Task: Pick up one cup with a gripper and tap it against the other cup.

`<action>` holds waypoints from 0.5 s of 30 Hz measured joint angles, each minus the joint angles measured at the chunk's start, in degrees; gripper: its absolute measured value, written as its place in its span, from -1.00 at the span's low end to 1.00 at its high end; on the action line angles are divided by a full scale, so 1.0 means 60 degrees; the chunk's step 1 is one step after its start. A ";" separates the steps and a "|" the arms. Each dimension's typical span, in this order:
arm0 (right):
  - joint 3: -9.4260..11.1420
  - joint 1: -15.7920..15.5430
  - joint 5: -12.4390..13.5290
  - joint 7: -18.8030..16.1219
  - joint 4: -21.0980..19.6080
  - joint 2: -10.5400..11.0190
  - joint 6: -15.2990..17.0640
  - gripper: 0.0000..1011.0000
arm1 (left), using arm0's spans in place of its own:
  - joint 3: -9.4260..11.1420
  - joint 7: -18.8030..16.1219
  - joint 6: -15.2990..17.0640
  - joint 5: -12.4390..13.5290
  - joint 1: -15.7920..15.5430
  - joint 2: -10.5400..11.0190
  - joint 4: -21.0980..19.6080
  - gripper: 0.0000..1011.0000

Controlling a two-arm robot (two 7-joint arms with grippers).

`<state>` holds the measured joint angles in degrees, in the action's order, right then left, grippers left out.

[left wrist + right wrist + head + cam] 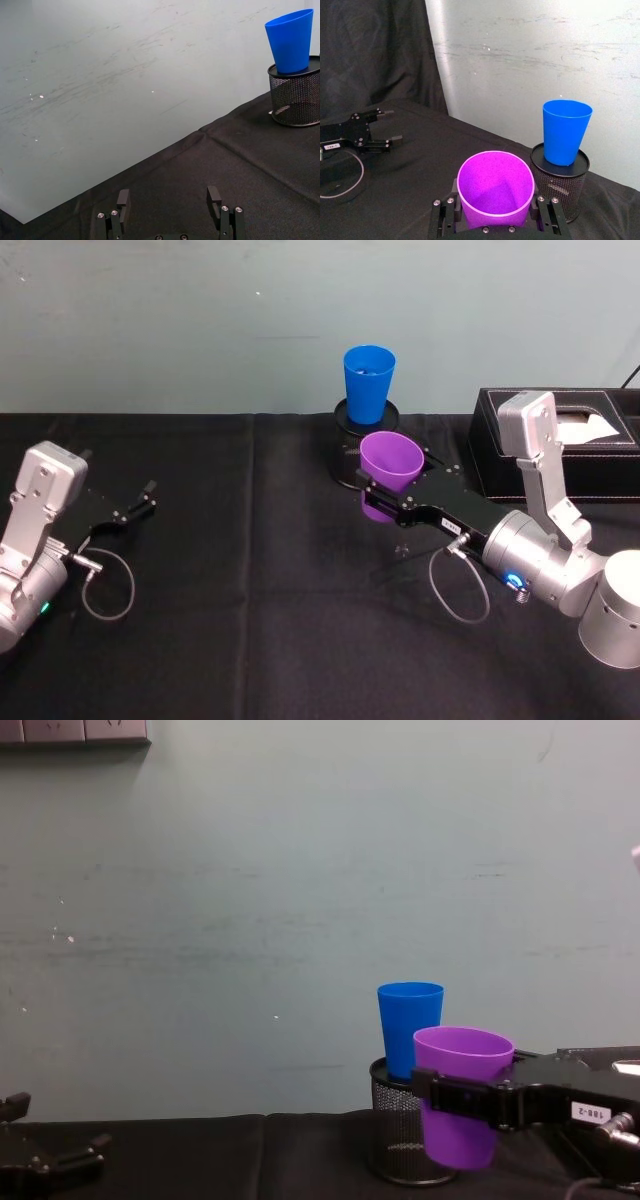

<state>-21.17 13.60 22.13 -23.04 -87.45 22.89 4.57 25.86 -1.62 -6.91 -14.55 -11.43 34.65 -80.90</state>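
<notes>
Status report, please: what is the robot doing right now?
Right gripper shut on purple plastic tumbler, lifted. Left gripper open, parked left. Blue plastic tumbler on black mesh pen holder, not touching purple.

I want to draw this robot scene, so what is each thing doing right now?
purple cup: upright, clamped in the right gripper, not touching the blue cup.
blue cup: upright, standing on the mesh pen holder.
right gripper: shut on the purple cup.
left gripper: open, empty, off to the left.
tissue box: tissue poking out on top.
</notes>
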 joint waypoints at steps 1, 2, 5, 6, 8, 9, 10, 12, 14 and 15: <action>0.0000 0.0000 0.0000 0.0000 0.0000 0.0000 0.0000 0.46 | 0.0000 0.0000 0.0000 0.0000 0.0000 0.0000 0.0000 0.98; 0.0000 0.0000 0.0000 0.0000 0.0000 0.0000 0.0000 0.46 | 0.0000 0.0000 0.0000 0.0001 0.0000 0.0000 0.0000 0.98; 0.0000 0.0000 0.0000 0.0000 0.0000 0.0000 0.0000 0.46 | 0.0000 0.0000 0.0000 0.0001 0.0000 0.0000 0.0000 0.98; 0.0000 0.0000 0.0000 0.0000 0.0000 0.0000 0.0000 0.46 | 0.0000 0.0000 0.0000 0.0000 0.0000 0.0000 0.0000 0.98; 0.0000 0.0000 0.0000 0.0000 0.0000 0.0000 0.0000 0.46 | 0.0000 0.0000 0.0000 0.0000 0.0000 0.0000 0.0000 0.98; 0.0000 0.0000 0.0000 0.0000 0.0000 0.0000 0.0000 0.46 | 0.0000 0.0000 0.0000 0.0001 0.0000 0.0000 0.0000 0.98; -0.0001 0.0000 0.0000 0.0000 0.0000 0.0000 0.0000 0.46 | 0.0000 0.0000 0.0000 0.0000 0.0000 0.0000 0.0000 0.98; -0.0001 0.0000 0.0000 0.0000 0.0000 0.0000 0.0000 0.46 | 0.0000 0.0000 0.0000 0.0000 0.0000 0.0000 0.0000 0.98; 0.0000 0.0000 0.0000 0.0000 0.0000 0.0000 0.0000 0.46 | 0.0000 0.0000 0.0000 0.0000 0.0000 0.0000 0.0000 0.98; 0.0000 0.0000 0.0000 0.0000 0.0000 0.0000 0.0000 0.46 | -0.0001 0.0000 0.0000 0.0000 0.0000 0.0000 0.0000 0.98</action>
<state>-21.17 13.60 22.14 -23.04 -87.45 22.89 4.57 25.86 -1.62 -6.91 -14.55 -11.43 34.65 -80.90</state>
